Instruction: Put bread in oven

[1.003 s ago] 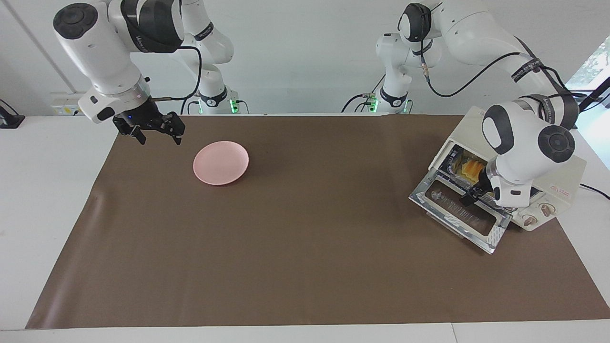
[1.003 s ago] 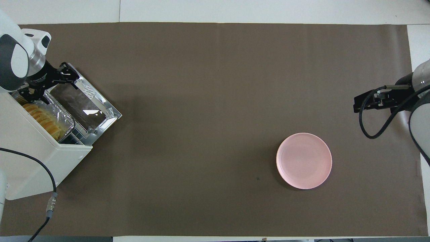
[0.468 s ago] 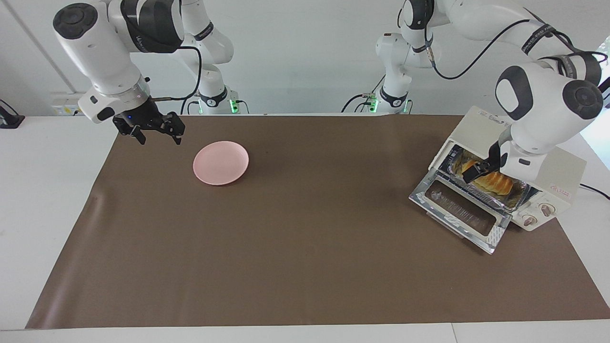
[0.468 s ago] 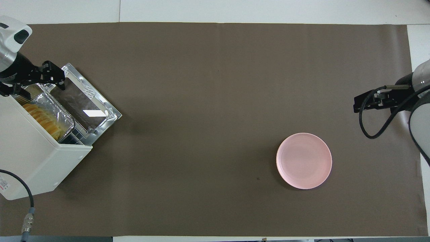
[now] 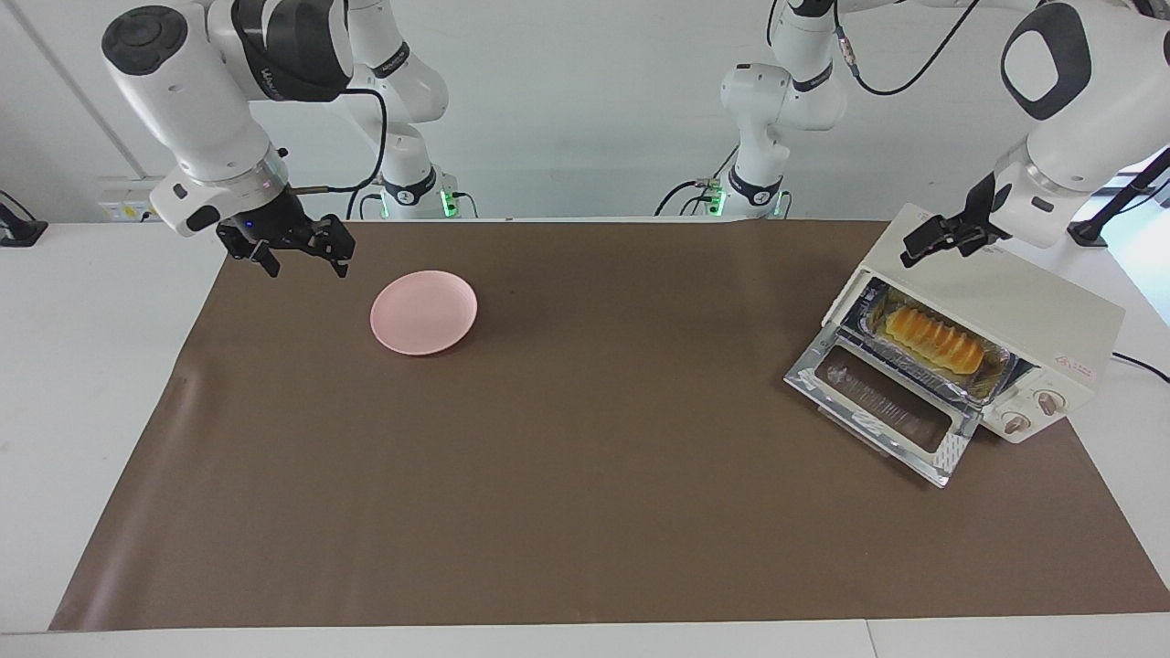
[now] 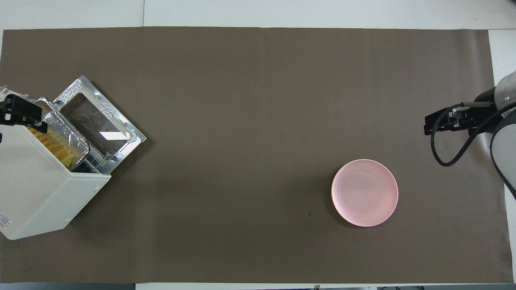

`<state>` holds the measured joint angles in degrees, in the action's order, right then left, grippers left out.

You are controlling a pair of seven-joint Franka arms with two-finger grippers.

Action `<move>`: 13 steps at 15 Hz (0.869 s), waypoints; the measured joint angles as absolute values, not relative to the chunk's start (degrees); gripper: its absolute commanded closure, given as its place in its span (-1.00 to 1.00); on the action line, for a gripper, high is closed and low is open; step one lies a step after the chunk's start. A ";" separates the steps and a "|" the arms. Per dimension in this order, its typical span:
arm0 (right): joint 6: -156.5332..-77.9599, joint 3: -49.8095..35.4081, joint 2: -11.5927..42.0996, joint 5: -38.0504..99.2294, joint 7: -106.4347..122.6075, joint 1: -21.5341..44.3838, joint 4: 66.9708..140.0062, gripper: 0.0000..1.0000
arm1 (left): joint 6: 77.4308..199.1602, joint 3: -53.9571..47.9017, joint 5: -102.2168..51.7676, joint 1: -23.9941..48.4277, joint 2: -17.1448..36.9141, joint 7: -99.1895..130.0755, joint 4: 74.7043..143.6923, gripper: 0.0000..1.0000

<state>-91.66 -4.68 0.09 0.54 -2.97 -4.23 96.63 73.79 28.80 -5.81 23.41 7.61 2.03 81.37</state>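
Observation:
The bread, a ridged yellow-orange loaf, lies in a crinkled foil tray inside the cream-white oven at the left arm's end of the table. From overhead only an edge of the bread shows in the oven mouth. The glass door hangs open and flat. My left gripper hovers open and empty above the oven's top, apart from the bread. My right gripper waits open and empty over the mat's edge beside the plate.
A round pink plate sits bare on the brown mat toward the right arm's end, also seen from overhead as the plate. The open door juts out onto the mat in front of the oven.
My left gripper has lifted out of the oven's mouth and up above its top, leaving the bread in the tray. The right arm has not moved.

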 measured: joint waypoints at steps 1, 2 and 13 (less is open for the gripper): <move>-91.66 -4.68 0.09 0.54 -2.97 -4.23 96.63 -1.00 | 72.79 26.39 -5.80 21.19 5.84 1.24 82.01 -1.00; -91.66 -4.68 0.09 0.54 -2.97 -4.23 96.63 -1.00 | 72.14 22.90 -5.77 17.96 4.10 0.65 82.78 -1.00; -91.66 -4.68 0.09 0.54 -2.97 -4.23 96.63 -1.00 | 78.77 8.80 -1.29 8.82 -2.21 -5.53 90.27 -1.00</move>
